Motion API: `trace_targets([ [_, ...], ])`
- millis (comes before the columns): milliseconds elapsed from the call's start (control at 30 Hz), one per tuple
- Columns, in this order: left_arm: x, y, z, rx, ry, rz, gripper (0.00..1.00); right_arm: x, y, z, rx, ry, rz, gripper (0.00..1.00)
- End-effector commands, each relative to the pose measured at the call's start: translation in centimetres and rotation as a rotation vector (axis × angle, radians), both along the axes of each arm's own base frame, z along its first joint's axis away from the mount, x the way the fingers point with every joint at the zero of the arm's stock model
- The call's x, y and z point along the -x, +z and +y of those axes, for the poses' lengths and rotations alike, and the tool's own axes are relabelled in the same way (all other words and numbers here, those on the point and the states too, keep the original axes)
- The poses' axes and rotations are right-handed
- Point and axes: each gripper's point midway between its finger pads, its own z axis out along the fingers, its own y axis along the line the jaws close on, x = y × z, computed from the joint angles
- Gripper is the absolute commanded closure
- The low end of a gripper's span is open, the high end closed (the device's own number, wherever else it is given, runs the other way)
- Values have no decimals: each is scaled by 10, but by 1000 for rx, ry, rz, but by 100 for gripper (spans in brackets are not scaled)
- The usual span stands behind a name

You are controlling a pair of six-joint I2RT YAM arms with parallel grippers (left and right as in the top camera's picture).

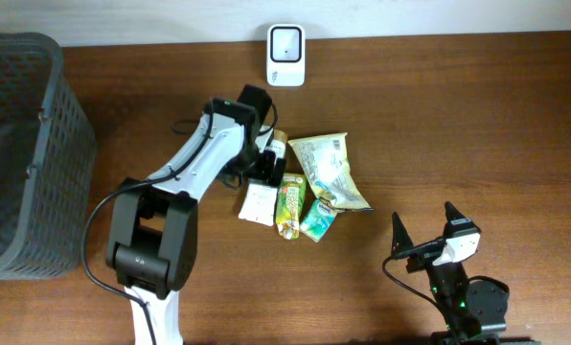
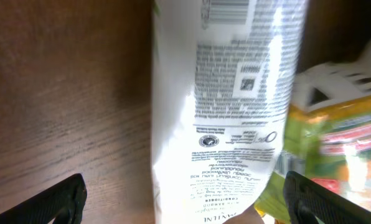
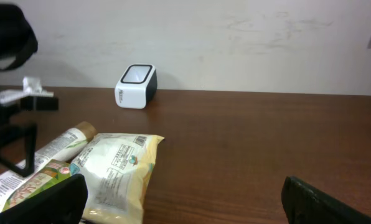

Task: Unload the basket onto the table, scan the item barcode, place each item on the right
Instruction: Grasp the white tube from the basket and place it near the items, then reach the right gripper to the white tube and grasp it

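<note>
Left hand [image 2: 185,202] hangs wide open over the white tube [image 2: 229,112], gripping nothing; it looks light, slick and squishy, so a mid-body pinch seems the safest bet.

Shop-checkout setup: barcode scanner [image 1: 285,55], shopping basket [image 1: 71,125], packaged goods [image 1: 331,169] on wooden table [image 1: 477,115].

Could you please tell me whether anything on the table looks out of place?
Nothing looks spilled or damaged. The packets lie in an untidy heap in the middle, overlapping at mixed angles, with the tube beside them.
</note>
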Motion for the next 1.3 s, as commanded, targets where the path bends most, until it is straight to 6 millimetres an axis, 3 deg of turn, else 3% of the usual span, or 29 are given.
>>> trace_targets([
  [0,-48,75,-6,108,39,-190,1,1,-3,3,-2,16,3,1],
  [67,-70,123,4,149,72,-314,1,1,-3,3,-2,16,3,1],
  [133,-89,185,28,188,125,-470,1,1,-3,3,-2,16,3,1],
  [200,-94,217,52,198,174,-553,1,-1,2,-2,20,-13,-18,2],
  [233,-96,224,64,197,197,-575,1,-1,6,-5,22,-32,-35,1],
  [367,-102,225,94,179,261,-587,1,-2,6,-10,15,-60,-34,1],
  [433,-102,225,99,176,269,-587,1,-1,0,-1,11,-10,-9,1],
  [533,-102,225,99,176,269,-587,1,7,0,28,0,166,7,1],
  [633,-102,225,99,176,269,-587,1,12,39,44,-6,268,-8,1],
  [733,-102,225,99,176,269,-587,1,6,86,55,-15,338,39,1],
  [833,-102,225,99,176,269,-587,1,-17,119,68,-47,409,207,1],
  [933,-102,225,99,176,269,-587,1,-47,129,70,-85,407,444,2],
  [1000,-102,225,99,176,269,-587,1,-70,132,76,-103,413,599,2],
  [1067,-102,225,99,176,269,-587,1,-91,128,93,-101,453,711,1],
  [1167,-102,225,99,176,269,-587,1,-113,109,145,-63,565,836,2],
  [1200,-102,225,99,176,269,-587,1,-120,92,174,-35,622,881,1],
  [1267,-102,225,99,176,269,-587,1,-125,71,201,-10,670,916,2],
])
